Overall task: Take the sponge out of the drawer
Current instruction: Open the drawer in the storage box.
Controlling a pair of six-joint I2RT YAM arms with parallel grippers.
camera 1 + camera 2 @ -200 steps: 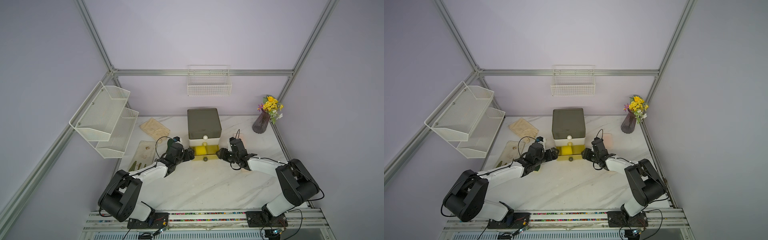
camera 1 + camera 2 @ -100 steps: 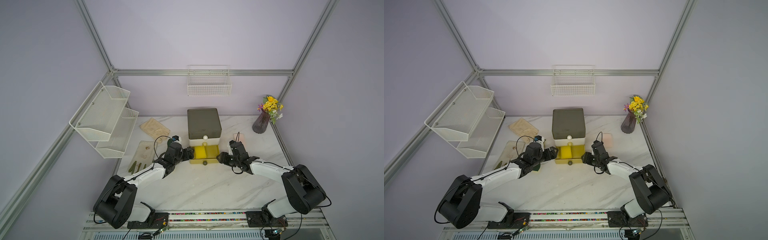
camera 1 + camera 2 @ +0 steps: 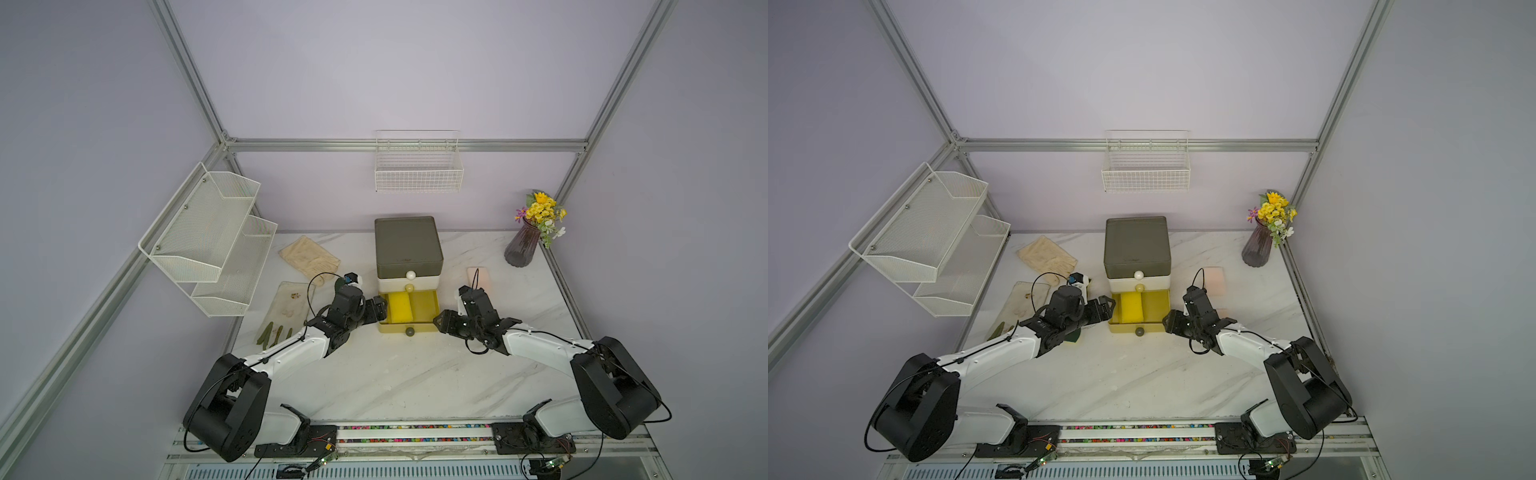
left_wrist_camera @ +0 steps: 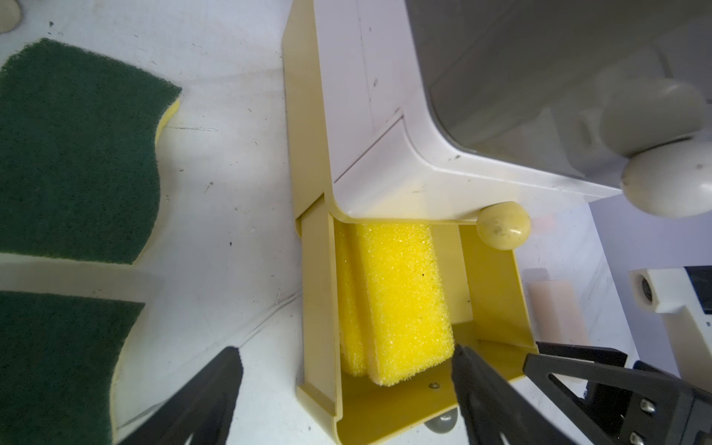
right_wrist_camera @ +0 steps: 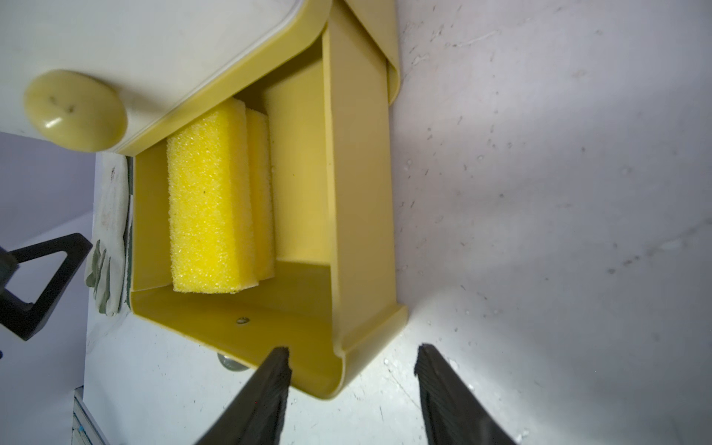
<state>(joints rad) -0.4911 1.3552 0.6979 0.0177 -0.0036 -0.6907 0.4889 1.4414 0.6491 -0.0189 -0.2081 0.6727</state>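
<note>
The yellow sponge (image 4: 400,300) lies inside the pulled-out bottom drawer (image 4: 316,293), against the wall nearest my left arm. My left claw (image 3: 381,311) is spread wide and empty. In its wrist view it straddles that wall, one finger (image 4: 208,389) outside over the table (image 3: 395,374). Closing like this, I'd likely pinch plastic with foam and drag the drawer or shift the cabinet (image 3: 408,245). The right claw (image 5: 352,352) sits half open round the front corner; I can't tell if it touches, so it may brace nothing
</note>
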